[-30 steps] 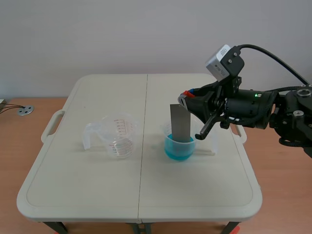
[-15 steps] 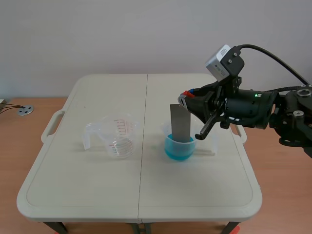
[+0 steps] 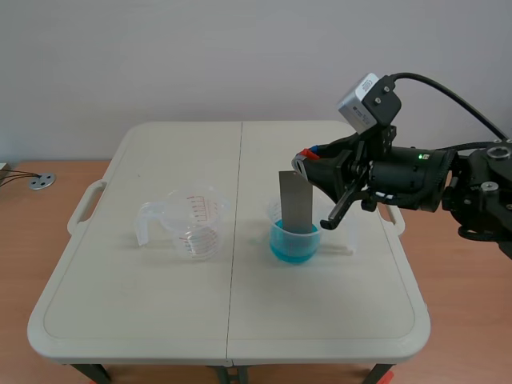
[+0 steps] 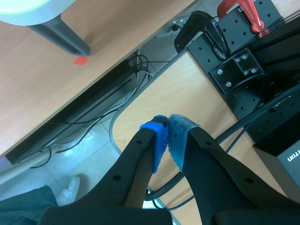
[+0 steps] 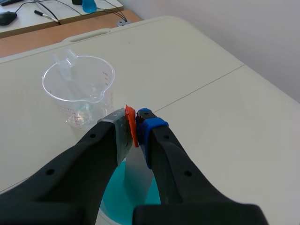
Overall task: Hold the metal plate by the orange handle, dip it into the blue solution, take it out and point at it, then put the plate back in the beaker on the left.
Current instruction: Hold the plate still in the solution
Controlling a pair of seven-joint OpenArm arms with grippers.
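One metal plate [image 3: 294, 200] stands dipped in blue solution [image 3: 294, 246], orange handle [image 5: 131, 125] pinched by right gripper [image 5: 136, 124] (left gripper [image 4: 166, 129] closed, empty); tilted lifting may topple the beaker [image 3: 274, 219].

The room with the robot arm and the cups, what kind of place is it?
Probably a robot lab doing a small science test. The right gripper holds a metal plate in a cup of blue liquid on a plain table, and cables hang under a desk.
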